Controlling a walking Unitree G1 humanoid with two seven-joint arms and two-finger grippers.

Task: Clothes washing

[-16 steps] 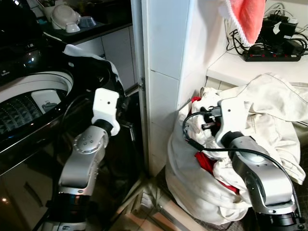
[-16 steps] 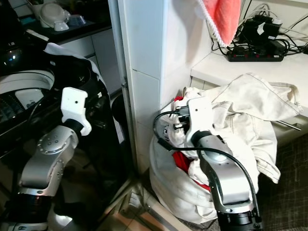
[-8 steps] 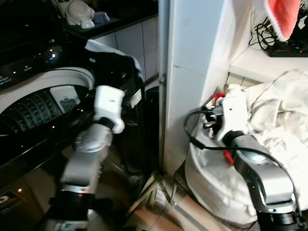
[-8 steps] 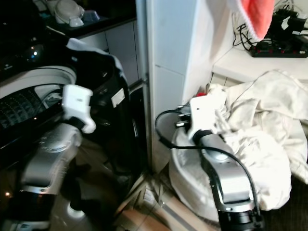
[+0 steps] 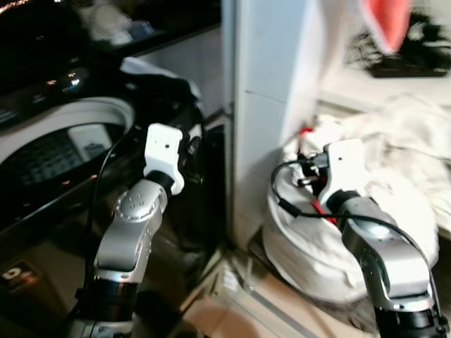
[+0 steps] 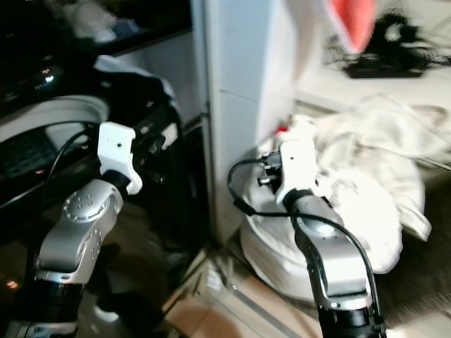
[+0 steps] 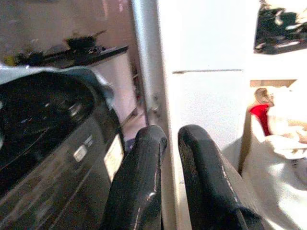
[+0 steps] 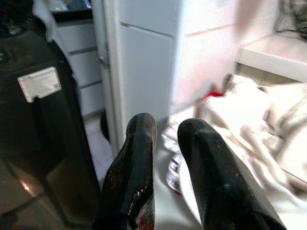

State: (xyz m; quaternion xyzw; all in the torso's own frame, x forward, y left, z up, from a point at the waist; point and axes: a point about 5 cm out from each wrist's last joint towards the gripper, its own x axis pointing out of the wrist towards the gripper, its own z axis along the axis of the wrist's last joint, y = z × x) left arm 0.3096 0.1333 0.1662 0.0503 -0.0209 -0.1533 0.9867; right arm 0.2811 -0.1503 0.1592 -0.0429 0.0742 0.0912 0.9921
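On the robot's left stands the black washing machine (image 5: 63, 148), its round white-rimmed opening facing up and a pale cloth (image 5: 151, 70) draped over its back corner. A white tiled pillar (image 5: 264, 105) rises between the machine and the laundry. To the right of the pillar sits a heap of white clothes (image 5: 394, 176) spilling from a white laundry bag (image 5: 310, 246) on the floor, with a bit of red fabric (image 8: 213, 95) showing near the top. A pink towel (image 5: 387, 21) hangs above. The left gripper (image 7: 168, 143) is raised beside the machine, empty, its fingers nearly together. The right gripper (image 8: 165, 129) hovers over the bag's edge, fingers likewise drawn close and holding nothing.
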